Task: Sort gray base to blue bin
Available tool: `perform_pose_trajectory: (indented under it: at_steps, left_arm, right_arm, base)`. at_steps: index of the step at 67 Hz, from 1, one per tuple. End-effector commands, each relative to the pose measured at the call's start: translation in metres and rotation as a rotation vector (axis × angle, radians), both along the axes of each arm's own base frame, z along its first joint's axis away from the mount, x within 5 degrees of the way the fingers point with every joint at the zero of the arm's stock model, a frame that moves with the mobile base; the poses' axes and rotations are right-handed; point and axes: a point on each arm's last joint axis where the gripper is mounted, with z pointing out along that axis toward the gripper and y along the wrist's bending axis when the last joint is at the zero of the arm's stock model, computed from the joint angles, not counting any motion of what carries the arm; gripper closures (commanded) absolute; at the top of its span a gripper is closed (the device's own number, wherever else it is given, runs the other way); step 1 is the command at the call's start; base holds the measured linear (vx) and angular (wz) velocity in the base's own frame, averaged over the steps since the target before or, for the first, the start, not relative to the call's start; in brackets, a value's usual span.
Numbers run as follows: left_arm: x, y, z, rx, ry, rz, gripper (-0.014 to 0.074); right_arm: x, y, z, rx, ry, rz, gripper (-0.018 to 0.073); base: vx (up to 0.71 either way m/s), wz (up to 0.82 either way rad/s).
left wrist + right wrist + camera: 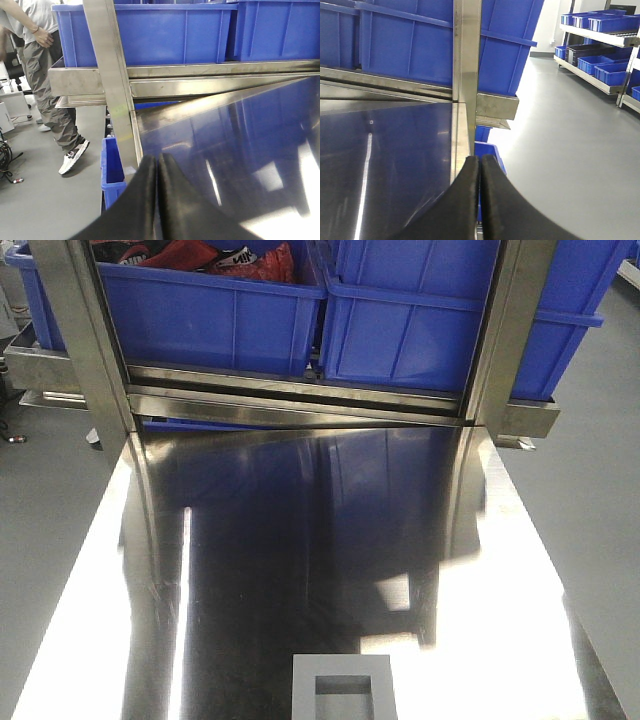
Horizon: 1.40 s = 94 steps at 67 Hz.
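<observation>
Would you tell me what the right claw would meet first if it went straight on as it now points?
Most likely the steel upright post, with a blue bin behind it; depth is unclear.

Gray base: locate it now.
Front view: the gray base lies on the steel table at the picture's bottom edge, slightly right of centre, far from the blue bins.

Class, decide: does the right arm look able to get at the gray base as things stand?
Probably yes. The gray base lies alone on the steel table, nothing over or beside it. The right gripper, shut at the table's right edge, must open first.
</observation>
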Motion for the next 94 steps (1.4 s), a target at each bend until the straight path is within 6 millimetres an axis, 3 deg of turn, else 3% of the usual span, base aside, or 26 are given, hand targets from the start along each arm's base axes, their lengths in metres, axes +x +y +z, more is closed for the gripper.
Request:
perform_pose_trajectory:
  at_steps: [1, 71, 82, 94]
  left_arm:
    - [-0.001, 0.0, 0.01, -0.022, -0.096, -0.004, 0.0602]
    - [-0.001, 0.0, 0.014, -0.035, -0.147, -0.004, 0.0602]
    - [-0.003, 0.0, 0.024, -0.047, -0.204, -0.004, 0.0602]
    - [-0.008, 0.0, 0.068, -0.146, -0.186, -0.014, 0.0602]
  right_arm:
    - [0.0, 0.001, 0.003, -0.02, -0.074, 0.007, 0.0568]
    - [0.0, 0.001, 0.003, -0.02, -0.074, 0.007, 0.0568]
    - [0.0, 0.001, 0.003, -0.02, -0.074, 0.007, 0.0568]
    - [0.0, 0.001, 0.003, -0.02, -0.074, 0.007, 0.0568]
  base:
    - [0.0, 0.0]
    - [0.0, 0.0]
    - [0.0, 0.0]
    - [0.0, 0.0]
